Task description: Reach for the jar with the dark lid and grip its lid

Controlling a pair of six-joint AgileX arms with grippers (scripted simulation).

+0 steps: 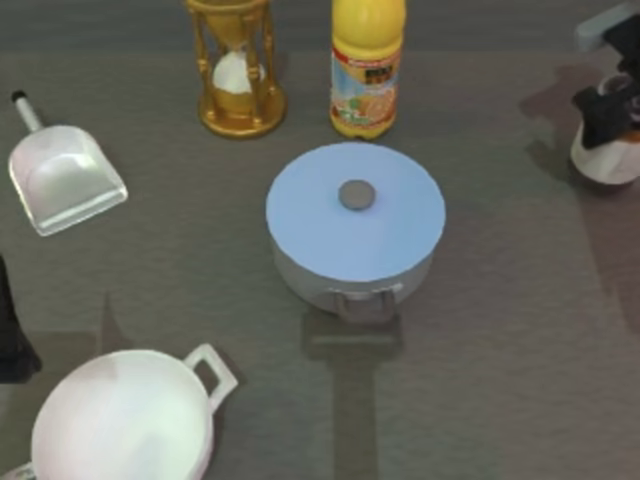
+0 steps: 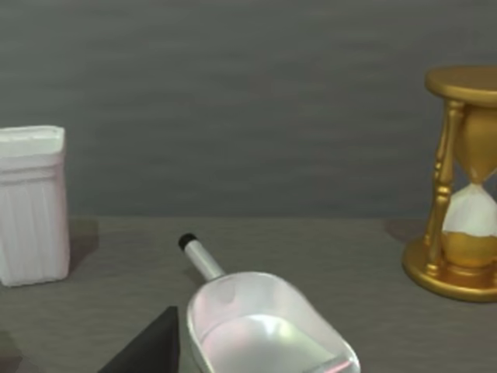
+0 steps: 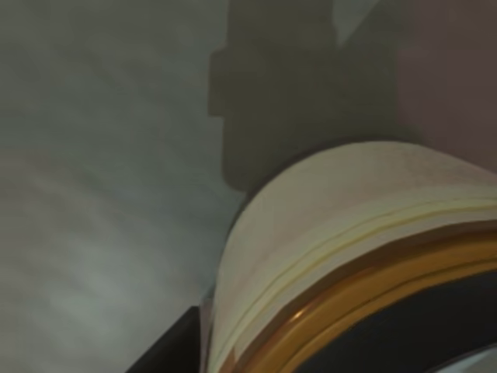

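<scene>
The jar (image 1: 610, 166) stands at the far right of the table, only its white lower side showing under my right gripper (image 1: 606, 112), which hangs directly over it. Up close in the right wrist view the jar (image 3: 334, 225) shows a white label, an amber band and its dark lid (image 3: 419, 338). One dark fingertip (image 3: 169, 351) sits just beside the jar's side; the other is out of frame. The gripper is closed on the jar top. My left gripper (image 1: 12, 345) is parked at the table's left edge, open and holding nothing.
A light-blue pot with a grey-knobbed lid (image 1: 355, 215) fills the middle. Behind it stand an orange juice bottle (image 1: 367, 65) and a gold hourglass (image 1: 238, 70). A clear scoop (image 1: 65, 178) lies at the left, a white pan (image 1: 125, 425) at the front left, and a white container (image 2: 31, 206) beyond the scoop.
</scene>
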